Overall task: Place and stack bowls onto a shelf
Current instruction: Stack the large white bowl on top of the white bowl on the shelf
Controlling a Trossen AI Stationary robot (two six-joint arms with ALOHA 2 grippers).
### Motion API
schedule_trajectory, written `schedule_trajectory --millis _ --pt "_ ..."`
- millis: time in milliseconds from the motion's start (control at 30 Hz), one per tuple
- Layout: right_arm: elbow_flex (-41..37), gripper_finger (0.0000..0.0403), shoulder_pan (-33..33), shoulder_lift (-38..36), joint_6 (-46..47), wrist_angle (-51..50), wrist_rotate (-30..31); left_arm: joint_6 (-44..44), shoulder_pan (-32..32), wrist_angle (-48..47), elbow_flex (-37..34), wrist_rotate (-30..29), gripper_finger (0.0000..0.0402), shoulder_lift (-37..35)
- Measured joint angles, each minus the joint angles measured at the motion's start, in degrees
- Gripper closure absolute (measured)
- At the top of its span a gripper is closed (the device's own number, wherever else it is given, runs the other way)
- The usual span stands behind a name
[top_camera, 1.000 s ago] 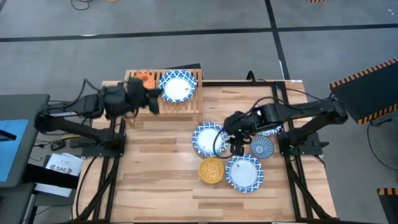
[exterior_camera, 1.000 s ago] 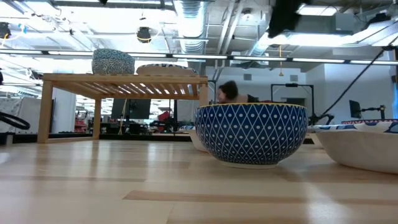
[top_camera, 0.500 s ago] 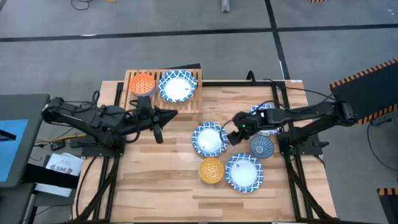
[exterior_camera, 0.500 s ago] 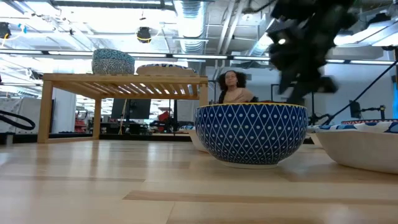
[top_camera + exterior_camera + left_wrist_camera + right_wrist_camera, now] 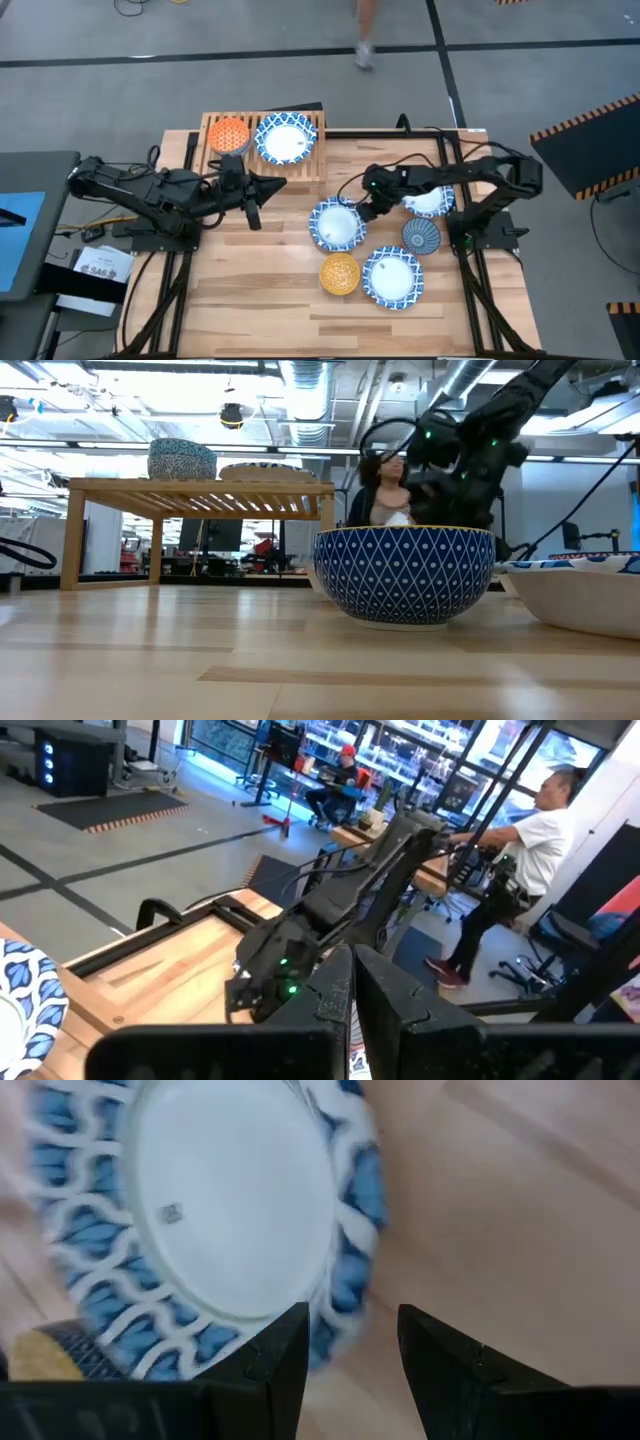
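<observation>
Stamp [image 5: 172, 1213] on wide bowl [image 5: 210, 1210] centre, illegible.

shelf [image 5: 300, 168]: pale wood, parallel slats
orange bowl [image 5: 229, 134]: orange, fine dotted pattern inside; stands on the shelf
bowl on the shelf [image 5: 285, 139]: white centre, blue-and-white patterned rim
middle bowl [image 5: 336, 223]: white centre, blue rim with white wavy lines
front bowl [image 5: 393, 277]: white centre, blue-and-white patterned rim
bowl by the right arm [image 5: 428, 200]: white centre, blue-and-white rim
yellow bowl [image 5: 340, 273]: yellow inside; dark blue outside with white diamond lattice and dots in the low view
dark blue bowl [image 5: 421, 236]: dark blue with pale radiating lines
tabletop [image 5: 260, 290]: light butcher-block wood
arms: black
floor [image 5: 300, 40]: grey, dark lines
</observation>
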Motion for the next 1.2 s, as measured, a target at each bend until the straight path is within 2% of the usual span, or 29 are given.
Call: schedule_trajectory --millis 400,500,633,767,1067,1200 --pt "0.02 0.0230 0.32 3.25 -1.40 6.02 -2.82 0.26 0.00 0.66 0.00 -0.24 0.0401 0.00" --pt "0.01 0.0253 0.26 2.26 -1.41 5.69 -2.82 0.27 0.00 0.53 0.00 -0.39 0.0401 0.00" --pt "0.02 0.0312 0.16 -0.28 -1.50 4.98 -2.82 0.38 0.00 0.31 0.00 -0.79 0.0401 0.00" --pt "0.02 0.0380 0.16 -4.52 -1.93 4.11 -3.18 0.46 0.00 0.42 0.00 -0.79 0.0401 0.00" --pt "0.00 0.0382 0.11 -22.56 -1.26 -5.23 -7.63 0.46 0.00 1.01 0.00 -0.79 0.0401 -0.04" --pt "0.02 0.0382 1.65 -29.66 2.96 -7.70 -13.60 0.44 0.04 1.42 0.00 -1.13 0.0401 -0.04"
